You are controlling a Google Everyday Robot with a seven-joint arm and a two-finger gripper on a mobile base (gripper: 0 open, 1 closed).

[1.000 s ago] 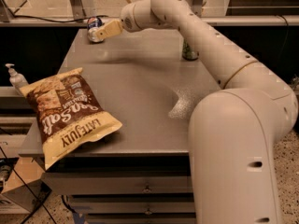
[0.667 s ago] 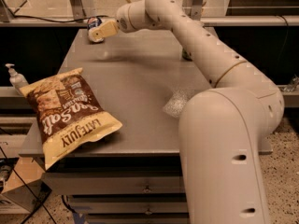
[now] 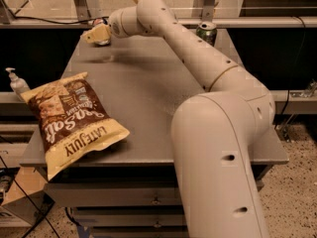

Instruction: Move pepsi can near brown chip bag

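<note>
The brown chip bag (image 3: 74,120) lies flat at the table's front left corner, with its tan end hanging over the front edge. The pepsi can (image 3: 103,42) stands at the far left corner of the table. It is mostly hidden behind my gripper, and only bits of its top and base show. My gripper (image 3: 95,34) is at the can, reaching in from the right on the long white arm (image 3: 198,58). The can and the bag are far apart.
A green can (image 3: 206,32) stands at the back right of the grey table (image 3: 148,93). A soap pump bottle (image 3: 17,82) sits just off the table's left edge. A metal frame and cables run behind the table. My arm's bulky base covers the front right.
The arm has swung and its big segment has shifted, uncovering the green can. The gripper has moved slightly left, onto the pepsi can, which was beside it before. The bag has not moved.
</note>
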